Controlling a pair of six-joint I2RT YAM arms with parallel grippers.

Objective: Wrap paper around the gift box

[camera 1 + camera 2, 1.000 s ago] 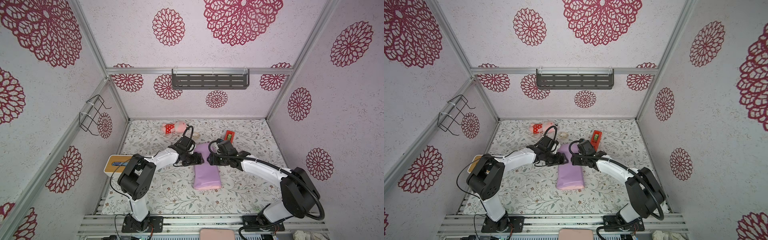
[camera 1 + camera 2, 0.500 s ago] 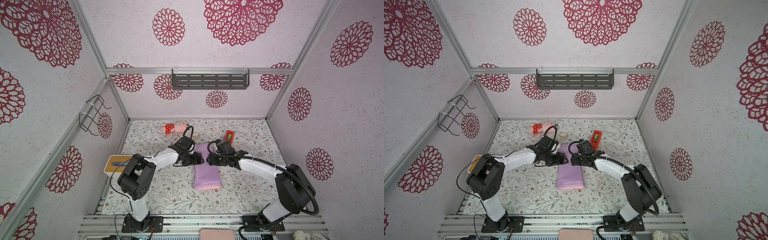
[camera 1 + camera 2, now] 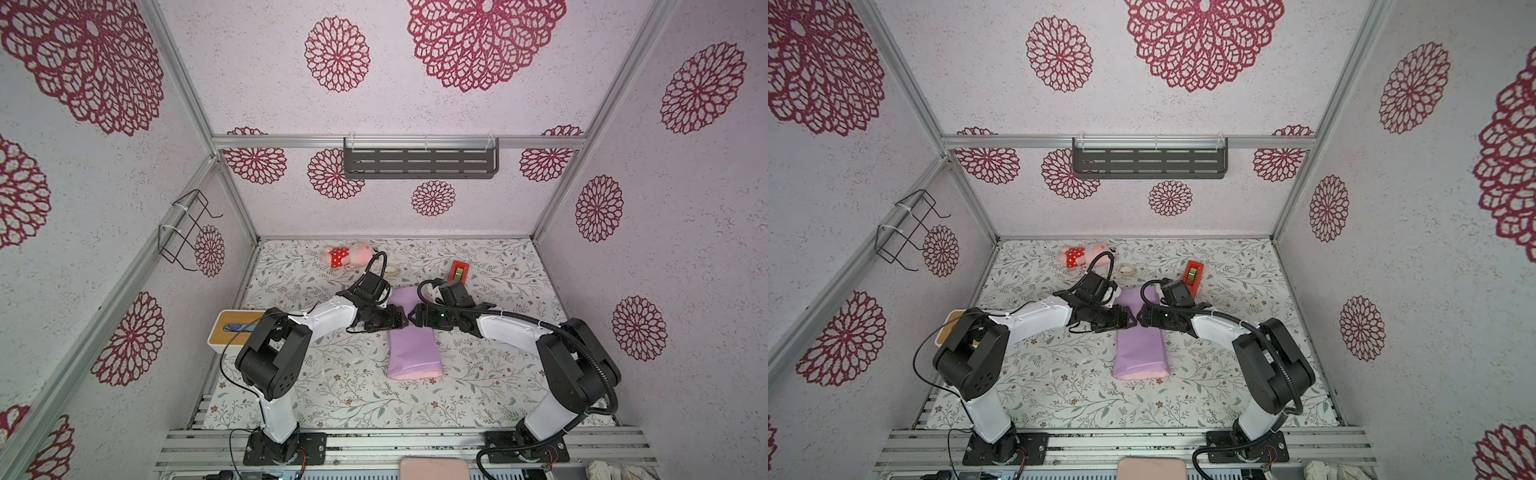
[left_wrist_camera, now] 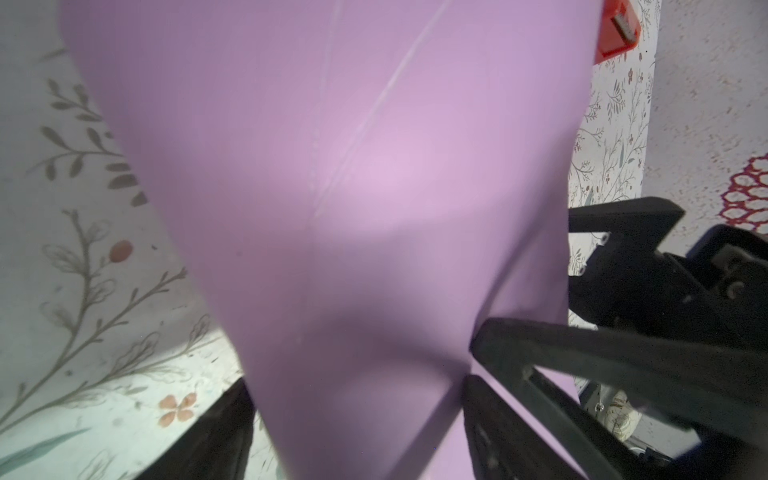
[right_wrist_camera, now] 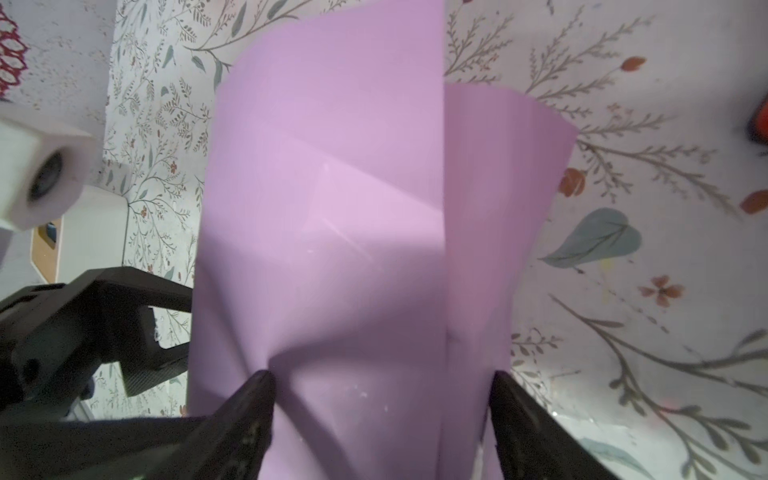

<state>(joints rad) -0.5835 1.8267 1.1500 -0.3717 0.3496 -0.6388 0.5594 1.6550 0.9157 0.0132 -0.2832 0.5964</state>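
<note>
Paper lies as a lilac tube flat on the bench. In both top views it is on the near side of the red tape dispenser and a little to its left. Its long axis runs from the dispenser's side toward the arm bases. The far end stops near the dispenser without touching it, and the near end is an open mouth where the pink face shows. In the right wrist view one straight cut edge laps over the layer beneath and runs along the tube. Bare bench flanks both long sides. The doll sits well left of the dispenser by the back wall. The tissue box is farther left and nearer the bases. Both are well apart from the paper. The left gripper and right gripper meet almost tip to tip over the tube, in its half toward the dispenser. Each has its fingers spread wide with the paper between them, touching both. Whether either one squeezes it I cannot tell.
</note>
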